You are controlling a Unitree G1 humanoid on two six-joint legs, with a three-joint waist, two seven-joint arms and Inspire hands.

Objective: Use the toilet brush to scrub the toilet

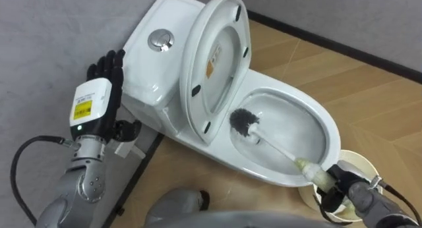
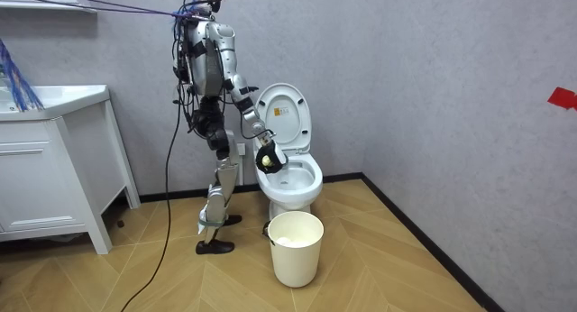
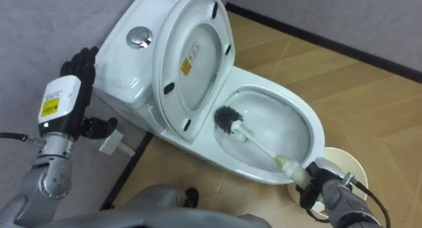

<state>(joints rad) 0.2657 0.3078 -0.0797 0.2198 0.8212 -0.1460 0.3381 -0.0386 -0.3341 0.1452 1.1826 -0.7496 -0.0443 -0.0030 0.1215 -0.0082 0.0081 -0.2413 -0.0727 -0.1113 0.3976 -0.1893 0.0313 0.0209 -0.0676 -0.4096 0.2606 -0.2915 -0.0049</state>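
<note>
The raised lid (image 1: 217, 57) leans against the tank (image 1: 148, 70), and a white waste bin (image 2: 295, 249) stands just beside the toilet bowl (image 1: 330, 132). My right hand (image 1: 337, 180) is closed around the toilet brush (image 1: 245, 122), whose bristles are inside the bowl. My left hand (image 1: 99, 89) is beside the tank, with fingers straight.

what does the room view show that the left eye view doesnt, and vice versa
The room view adds the robot standing upright beside the toilet, a white cabinet at the room view's left, and the whole white bin on the floor. The left eye view adds the flush button, the brush with its dark head down in the bowl, and the left hand raised by the cistern, fingers straight. Both share the toilet with its lid up and the right hand closed on the brush's handle.
</note>
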